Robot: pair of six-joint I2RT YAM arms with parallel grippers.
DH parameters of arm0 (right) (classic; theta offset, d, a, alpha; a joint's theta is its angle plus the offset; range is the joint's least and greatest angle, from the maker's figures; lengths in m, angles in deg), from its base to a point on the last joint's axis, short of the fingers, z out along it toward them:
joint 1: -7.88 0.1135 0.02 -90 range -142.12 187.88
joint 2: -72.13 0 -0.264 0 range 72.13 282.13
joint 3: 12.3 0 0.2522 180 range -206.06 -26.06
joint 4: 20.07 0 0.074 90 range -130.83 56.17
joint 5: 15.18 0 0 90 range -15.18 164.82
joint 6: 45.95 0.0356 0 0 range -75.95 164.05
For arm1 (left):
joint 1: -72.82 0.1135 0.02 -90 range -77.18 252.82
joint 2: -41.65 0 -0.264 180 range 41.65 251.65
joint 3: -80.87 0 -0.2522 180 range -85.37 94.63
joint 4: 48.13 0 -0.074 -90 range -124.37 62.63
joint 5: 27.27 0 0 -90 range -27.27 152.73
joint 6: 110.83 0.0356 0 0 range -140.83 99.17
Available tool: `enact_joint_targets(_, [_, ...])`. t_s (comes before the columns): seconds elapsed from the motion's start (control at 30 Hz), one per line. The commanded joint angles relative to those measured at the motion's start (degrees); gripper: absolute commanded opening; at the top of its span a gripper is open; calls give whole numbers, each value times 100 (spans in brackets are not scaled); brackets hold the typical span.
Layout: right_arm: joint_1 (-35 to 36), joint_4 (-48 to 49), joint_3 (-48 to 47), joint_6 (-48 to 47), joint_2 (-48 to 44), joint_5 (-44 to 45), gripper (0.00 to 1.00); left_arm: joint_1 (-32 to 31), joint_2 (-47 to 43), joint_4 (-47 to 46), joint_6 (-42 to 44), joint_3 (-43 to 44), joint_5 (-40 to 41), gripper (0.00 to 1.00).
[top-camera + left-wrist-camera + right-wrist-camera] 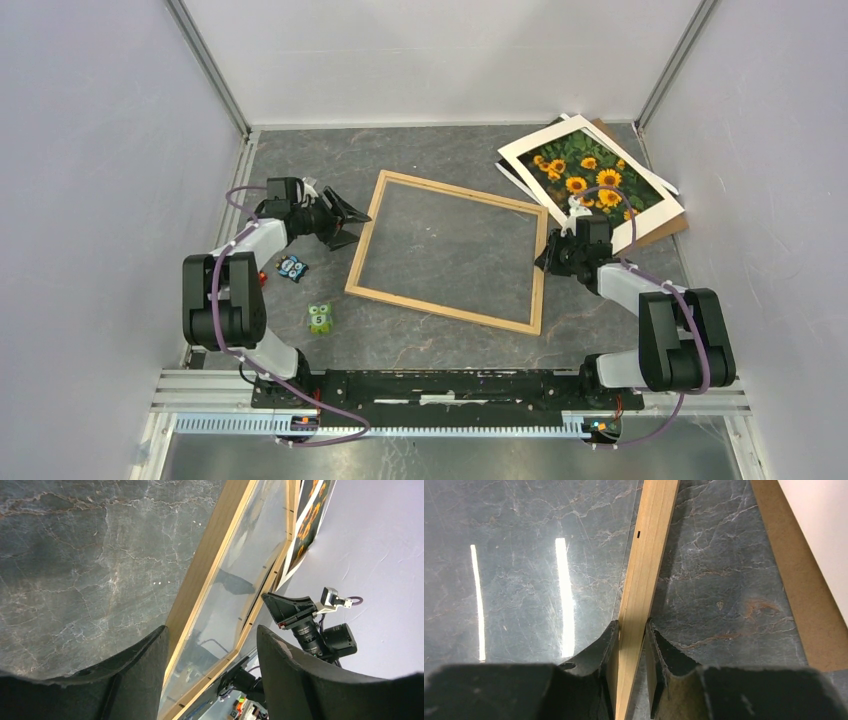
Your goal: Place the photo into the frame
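One dark, marbled desk (420, 345) carried everything. Largest on it was the frame (440, 311), lying flat and a little skewed between the two pincers, with a clear pane inside its pale wooden strips.

The right pincer (543, 262) was closed on the frame's right-hand strip. In the right wrist view its two fingers (594, 650) pressed that strip from either side, the pane to the pincer's left and bare desk to its right.

The left pincer (358, 228) stood open at the frame's opposite strip. Seen from the left wrist, its jaws were spread wide, and the strip ran away from the gap between them without either finger (145, 660) touching it.

The photo (590, 180) lay face up just beyond the right pincer and somewhat to its right, sunflowers showing. It was outside the frame, close to the frame's far right corner but apparently not touching it. It rested on the brown backing board (668, 228), which stuck out from under it on the side farthest from the left pincer.

Behind the left pincer, towards its arm's base, sat a small blue toy (292, 267). A small green owl figure (320, 318) sat farther back, near the frame's near left corner.
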Motion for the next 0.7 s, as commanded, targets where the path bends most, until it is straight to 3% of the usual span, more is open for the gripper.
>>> enact_joint_targets(0.0, [108,-304,359,32,270,-1143,0,-237,-106,676,37,259,-1058,65])
enact_joint_targets(0.1, [100,-309,371,115,107,-1080,0,-237,91,1242,488,533,-435,67])
enact_joint_targets(0.37, [121,-412,294,379,5,-933,0,-237,977,1165,495,770,783,68])
enact_joint_targets(0.5, [163,-351,309,532,-63,-837,0,-254,1474,1042,386,993,707,66])
enact_joint_targets(0.67, [158,-505,211,667,-256,-669,0,-255,1454,1783,898,1483,1515,78])
